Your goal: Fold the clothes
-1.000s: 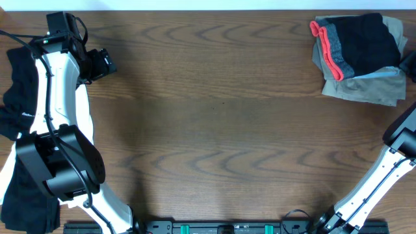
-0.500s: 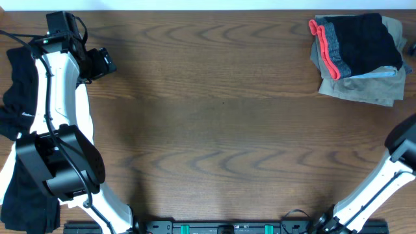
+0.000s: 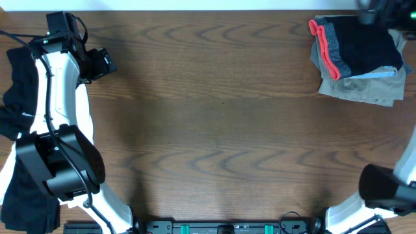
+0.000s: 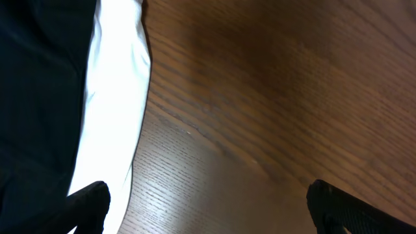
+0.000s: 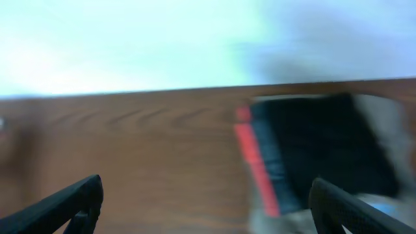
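Basically left gripper (image 4: 211,205) and right gripper (image 5: 208,201) both spread wide, empty; folded stack (image 3: 357,55) sits at table (image 3: 214,117) far-right corner, limp black clothes (image 3: 16,84) heap at left edge, so light and floppy, likely best pinched at a hem or waistband.

Right wrist view is pure smear: the folded pile (image 5: 312,153) still reads as a black block with a red stripe and grey layers, its edges soft. Overhead, the right gripper (image 3: 380,5) is a dark blur clipped by the top edge. The loose black clothes (image 3: 16,71) run off the left edge, partly under the left arm (image 3: 62,97).
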`<state>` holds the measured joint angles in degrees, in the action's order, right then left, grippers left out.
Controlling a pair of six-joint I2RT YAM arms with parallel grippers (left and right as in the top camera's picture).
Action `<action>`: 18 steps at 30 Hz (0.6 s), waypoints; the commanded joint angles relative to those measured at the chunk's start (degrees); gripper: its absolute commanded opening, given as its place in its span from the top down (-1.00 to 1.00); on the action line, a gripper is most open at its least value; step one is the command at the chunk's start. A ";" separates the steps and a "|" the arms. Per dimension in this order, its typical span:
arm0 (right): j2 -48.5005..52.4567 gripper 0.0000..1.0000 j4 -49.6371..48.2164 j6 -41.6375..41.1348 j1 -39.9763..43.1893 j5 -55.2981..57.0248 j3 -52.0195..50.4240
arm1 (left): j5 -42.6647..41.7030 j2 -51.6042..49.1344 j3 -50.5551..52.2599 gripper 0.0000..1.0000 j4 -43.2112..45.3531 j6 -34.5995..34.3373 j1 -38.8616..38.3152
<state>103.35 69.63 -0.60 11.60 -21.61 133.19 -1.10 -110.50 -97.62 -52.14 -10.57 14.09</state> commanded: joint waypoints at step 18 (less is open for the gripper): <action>-1.73 -0.99 11.17 -2.08 -25.07 0.04 -0.55 | 0.17 -0.94 0.72 -0.96 -0.04 -0.70 -0.07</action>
<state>102.69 79.68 -1.28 -13.26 -22.09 132.90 -1.10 -110.50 -97.62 -52.14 -10.57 14.09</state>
